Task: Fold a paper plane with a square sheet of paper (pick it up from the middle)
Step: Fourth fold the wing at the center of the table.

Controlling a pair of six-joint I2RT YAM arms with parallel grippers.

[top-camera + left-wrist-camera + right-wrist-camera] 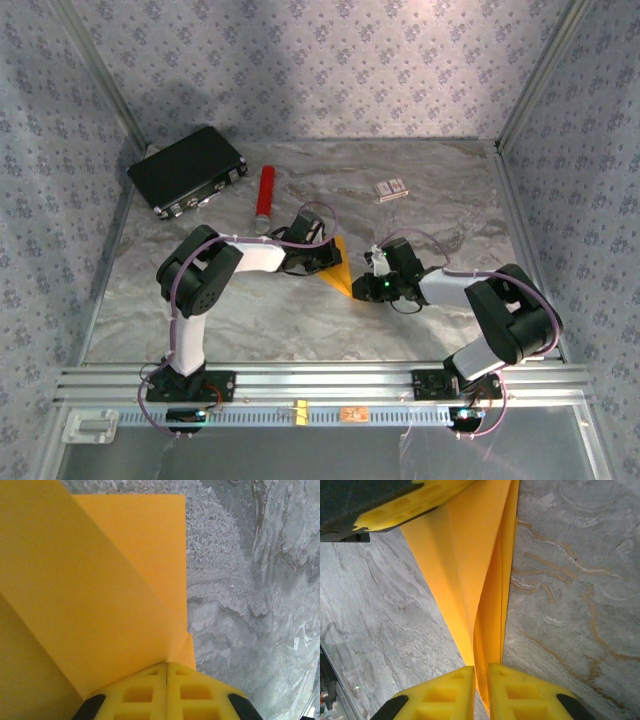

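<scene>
Right end effector (481, 669) up close, part open around one end of the square sheet of paper (470, 570); left end effector (166, 666), fingers pressed together, grips the opposite end. Sheet's mid-worktop (250, 320), doubled w/ diagonal flaps. Looks mid-fold, not yet a dart. Next prob. needs it laid flat & the crease pressed w/o tearing. Red cylinder (266, 195) & small box (391, 189) sit far, well apart; near side's open.

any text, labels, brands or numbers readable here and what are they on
Nothing here can be read as text.
small white-and-red box: print too small to read.
orange tag at the near edge: too blurred to read.
orange-yellow paper: no marks.
</scene>
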